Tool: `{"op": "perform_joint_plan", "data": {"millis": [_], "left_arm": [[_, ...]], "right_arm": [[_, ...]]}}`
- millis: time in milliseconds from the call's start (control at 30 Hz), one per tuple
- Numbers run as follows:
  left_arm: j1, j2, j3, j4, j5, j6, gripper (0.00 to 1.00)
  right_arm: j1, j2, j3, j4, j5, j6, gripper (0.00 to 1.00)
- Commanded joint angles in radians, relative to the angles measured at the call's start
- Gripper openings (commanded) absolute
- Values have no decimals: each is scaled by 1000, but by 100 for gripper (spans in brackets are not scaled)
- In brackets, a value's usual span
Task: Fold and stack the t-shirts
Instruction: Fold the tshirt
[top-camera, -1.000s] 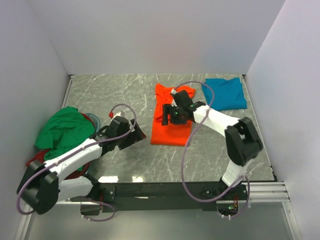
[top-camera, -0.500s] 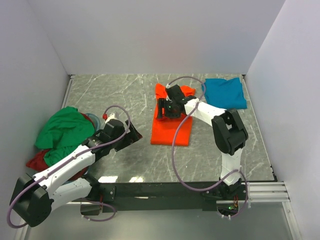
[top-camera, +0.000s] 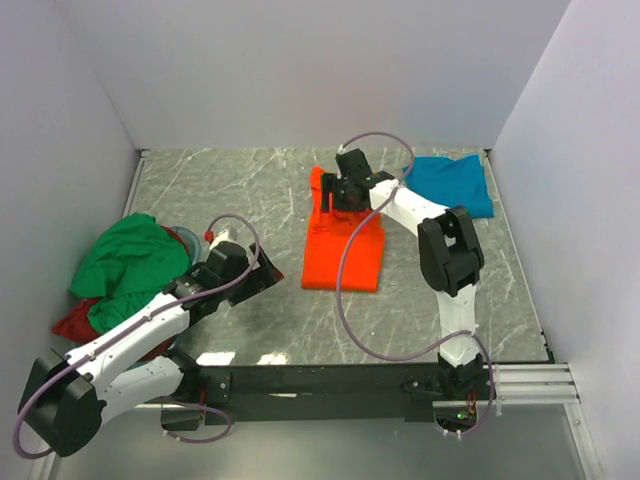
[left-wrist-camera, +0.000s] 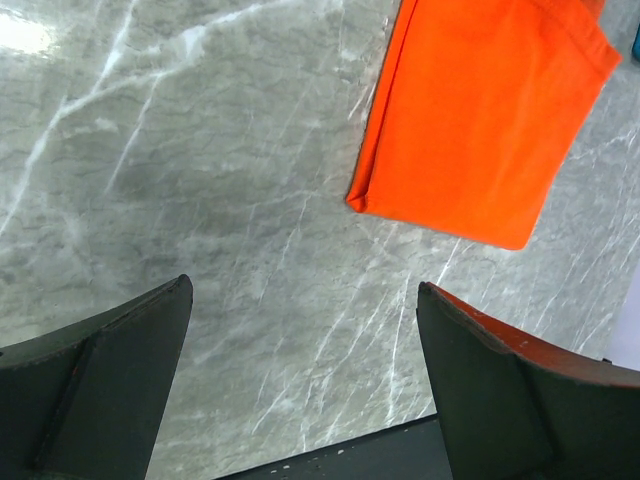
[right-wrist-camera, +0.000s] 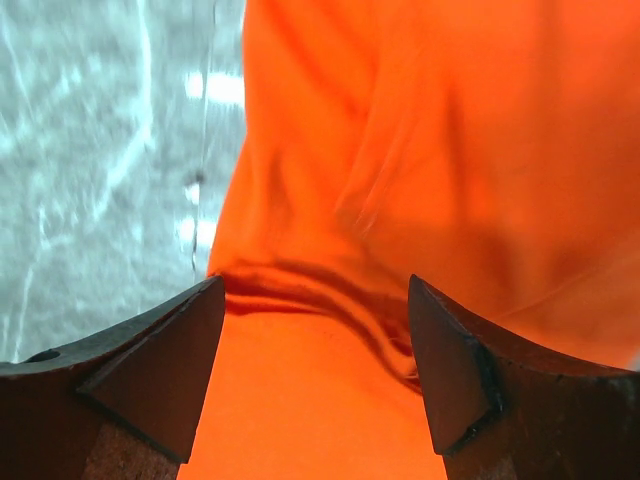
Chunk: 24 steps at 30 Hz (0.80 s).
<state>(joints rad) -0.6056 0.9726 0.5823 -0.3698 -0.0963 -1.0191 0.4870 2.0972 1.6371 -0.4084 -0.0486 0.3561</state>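
Table (top-camera: 230, 190): grey marble-patterned top, walled on three sides. Unfolded heap at 9 o'clock: the green t-shirt (top-camera: 125, 262) lies crumpled on top of the dark red t-shirt (top-camera: 75, 322). Both lie in a round blue basket, so a careless pull could lift the two together. Orange t-shirt (top-camera: 345, 255), just right of centre: folded to a long strip running from 12 to 6 o'clock, its far end rumpled and not square. Teal t-shirt (top-camera: 450, 185), at 2 o'clock: folded, lying apart from the orange one. Right gripper (right-wrist-camera: 315, 300): jaws stand apart over the wrinkled far end of the orange strip, with no cloth between them. Judgement: if they close here they may catch only the top layer, or a bunch of creases, and the finished folds would open when lifted. A drag toward 2 o'clock could also push the teal shirt out of shape. Left gripper (left-wrist-camera: 305, 290): jaws wide apart and empty, hanging over bare table at 8 o'clock, clear of the strip's near corner. It does not pin the cloth, so the whole strip may slide.
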Motion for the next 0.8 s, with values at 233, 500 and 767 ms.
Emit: {"op": "perform_joint_plan", "data": {"millis": [233,500,767], "left_arm": [[-6,220,27,239,124,20,99],[-22,458,105,357,193,47,88],[-63,592,155,405,221,36,55]], "right_arm": [[-11,-445,-316,43,134,119,82],[-24,-790,-782,40,64,222,83],[-27,-918,-979,62,-8,215,83]]}}
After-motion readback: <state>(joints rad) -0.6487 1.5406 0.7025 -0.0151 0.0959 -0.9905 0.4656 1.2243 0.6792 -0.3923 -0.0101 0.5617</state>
